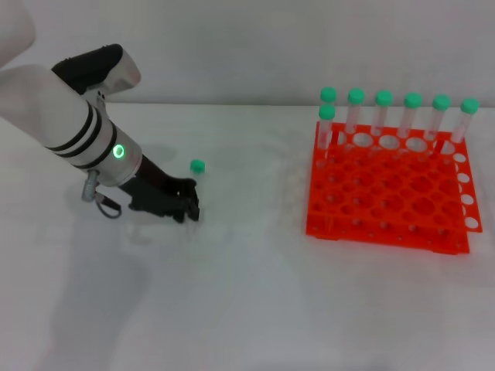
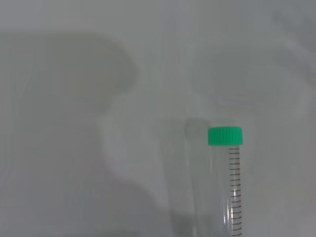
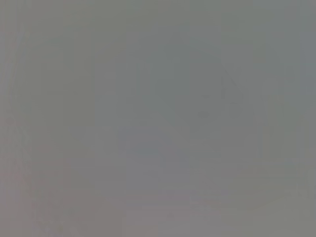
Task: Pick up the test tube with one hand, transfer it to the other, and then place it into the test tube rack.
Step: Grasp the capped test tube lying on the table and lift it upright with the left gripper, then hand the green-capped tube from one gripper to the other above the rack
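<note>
The test tube rack (image 1: 387,189) stands on the white tabletop (image 1: 247,294) well apart to the right, with seven green-capped tubes (image 1: 384,112) upright along its far edge and nothing between it and the left tool (image 1: 186,207). The test tube (image 2: 229,182) is at the left tool, long axis running away from the tool, green cap (image 1: 197,165) at the far end. Whether the left tool is released or clenched cannot be determined; the right tool is out of view.
</note>
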Controlling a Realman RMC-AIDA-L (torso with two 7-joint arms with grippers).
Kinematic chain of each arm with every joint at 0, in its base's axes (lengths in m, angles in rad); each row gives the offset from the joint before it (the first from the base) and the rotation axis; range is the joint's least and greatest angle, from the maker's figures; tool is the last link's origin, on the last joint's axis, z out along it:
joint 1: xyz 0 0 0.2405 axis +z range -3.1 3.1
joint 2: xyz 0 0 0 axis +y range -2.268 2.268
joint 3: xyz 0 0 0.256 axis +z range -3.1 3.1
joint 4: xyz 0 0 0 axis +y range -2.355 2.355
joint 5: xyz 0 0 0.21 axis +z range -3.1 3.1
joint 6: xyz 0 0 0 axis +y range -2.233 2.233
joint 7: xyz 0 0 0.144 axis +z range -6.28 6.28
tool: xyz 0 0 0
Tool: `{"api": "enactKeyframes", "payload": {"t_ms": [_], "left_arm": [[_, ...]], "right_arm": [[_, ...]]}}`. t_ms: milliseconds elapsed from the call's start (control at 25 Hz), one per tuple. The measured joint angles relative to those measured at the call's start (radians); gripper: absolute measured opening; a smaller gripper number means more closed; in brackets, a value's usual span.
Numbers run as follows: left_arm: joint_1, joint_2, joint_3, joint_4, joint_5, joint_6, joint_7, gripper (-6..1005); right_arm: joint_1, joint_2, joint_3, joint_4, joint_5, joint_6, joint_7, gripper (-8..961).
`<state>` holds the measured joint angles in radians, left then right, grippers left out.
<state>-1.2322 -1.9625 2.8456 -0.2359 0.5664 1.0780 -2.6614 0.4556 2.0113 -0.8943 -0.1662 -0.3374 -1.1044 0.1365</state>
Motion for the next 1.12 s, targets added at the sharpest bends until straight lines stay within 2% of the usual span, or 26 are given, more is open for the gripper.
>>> {"api": "enactKeyframes", "payload": {"t_ms": [160, 360, 400, 520, 640, 720, 880, 1040, 1120], "left_arm": [[0.036, 0.003, 0.0, -0.011, -0.155, -0.067, 0.131, 185], [0.141, 0.003, 0.0, -0.027, -0.6, -0.14, 0.491, 186], [0.179, 0.0, 0.0, -0.027, -0.753, -0.14, 0.61, 186], [0.249, -0.008, 0.0, -0.023, -1.023, -0.12, 0.826, 186], [0.323, -0.035, 0.0, -0.019, -1.282, -0.056, 1.072, 186], [0.369, -0.064, 0.0, -0.017, -1.423, 0.026, 1.267, 185], [0.428, -0.108, 0.0, 0.005, -1.529, 0.19, 1.588, 185], [0.457, -0.113, 0.0, 0.123, -1.521, 0.21, 1.771, 185], [0.467, -0.118, 0.0, 0.182, -1.516, 0.184, 1.856, 185]], "right_arm": [[-0.006, 0.001, 0.0, -0.001, 0.0, -0.005, 0.006, 850], [-0.007, 0.003, 0.0, 0.003, 0.025, -0.006, 0.049, 849], [-0.011, 0.003, -0.001, 0.005, 0.031, -0.006, 0.084, 849], [-0.024, -0.001, -0.027, 0.001, 0.02, -0.006, 0.207, 849], [-0.039, -0.014, -0.096, -0.008, -0.006, -0.008, 0.341, 849], [-0.058, -0.025, -0.154, -0.025, -0.023, -0.024, 0.436, 849], [-0.105, -0.053, -0.266, -0.081, -0.078, -0.108, 0.631, 849], [-0.131, -0.095, -0.318, -0.124, -0.218, -0.287, 0.775, 794], [-0.129, -0.106, -0.321, -0.138, -0.294, -0.371, 0.816, 766]]}}
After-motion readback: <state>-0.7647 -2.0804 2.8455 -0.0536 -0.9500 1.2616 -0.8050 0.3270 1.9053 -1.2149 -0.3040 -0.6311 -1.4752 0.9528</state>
